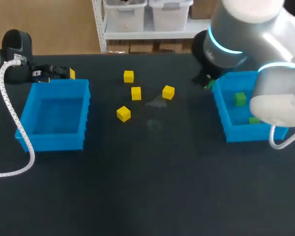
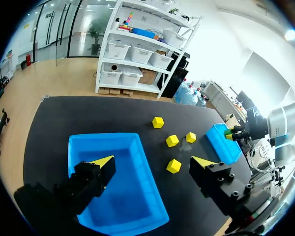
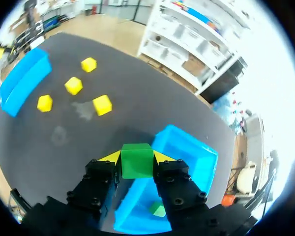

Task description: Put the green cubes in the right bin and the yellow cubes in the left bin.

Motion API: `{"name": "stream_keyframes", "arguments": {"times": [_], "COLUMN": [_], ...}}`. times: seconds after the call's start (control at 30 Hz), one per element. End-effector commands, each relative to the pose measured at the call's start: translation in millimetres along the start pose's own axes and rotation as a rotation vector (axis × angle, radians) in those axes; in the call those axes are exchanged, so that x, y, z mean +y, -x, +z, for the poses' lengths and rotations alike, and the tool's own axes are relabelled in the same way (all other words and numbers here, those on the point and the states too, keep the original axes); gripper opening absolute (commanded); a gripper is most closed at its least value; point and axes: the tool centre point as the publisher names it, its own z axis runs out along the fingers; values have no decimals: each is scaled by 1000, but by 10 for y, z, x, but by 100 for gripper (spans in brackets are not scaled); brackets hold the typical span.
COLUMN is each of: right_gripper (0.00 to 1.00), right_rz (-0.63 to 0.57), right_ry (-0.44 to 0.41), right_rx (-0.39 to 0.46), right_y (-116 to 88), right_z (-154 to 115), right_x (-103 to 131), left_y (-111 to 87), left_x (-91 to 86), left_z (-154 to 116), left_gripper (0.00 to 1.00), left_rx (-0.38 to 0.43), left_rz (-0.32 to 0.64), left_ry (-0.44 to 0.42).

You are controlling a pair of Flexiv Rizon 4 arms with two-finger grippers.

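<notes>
1. The right gripper (image 3: 136, 156) pinches a green cube (image 3: 136, 166) over the right bin's (image 3: 194, 152) rim; two more green cubes (image 1: 240, 99) lie inside.
2. The left gripper (image 2: 153, 162) gapes empty by the left bin's (image 2: 103, 138) far edge.
3. Four yellow cubes (image 1: 136, 93) dot the open table (image 1: 152, 187) between.

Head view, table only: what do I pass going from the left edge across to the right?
Left bin → three yellow cubes bunched together → fourth yellow cube → right gripper shut on a green cube → right bin holding two green cubes.
</notes>
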Motion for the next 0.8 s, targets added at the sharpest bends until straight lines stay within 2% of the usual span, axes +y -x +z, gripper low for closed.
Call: {"name": "stream_keyframes", "arguments": {"times": [0.03,0.4,0.8], "right_gripper": [0,0,0], "right_rz": [60,250,357], "right_ry": [-6,-50,-65], "right_rx": [-44,-28,-9], "right_y": [-48,-278,-520], "right_z": [93,214,308], "right_x": [-247,-858,-1093], "left_y": [-13,-13,-13], "left_x": [27,27,27], "left_z": [-2,-2,-2], "left_gripper": [100,100,100], "left_rx": [-6,-6,-6], "left_rz": [3,3,3], "left_ry": [-12,-12,-12]}}
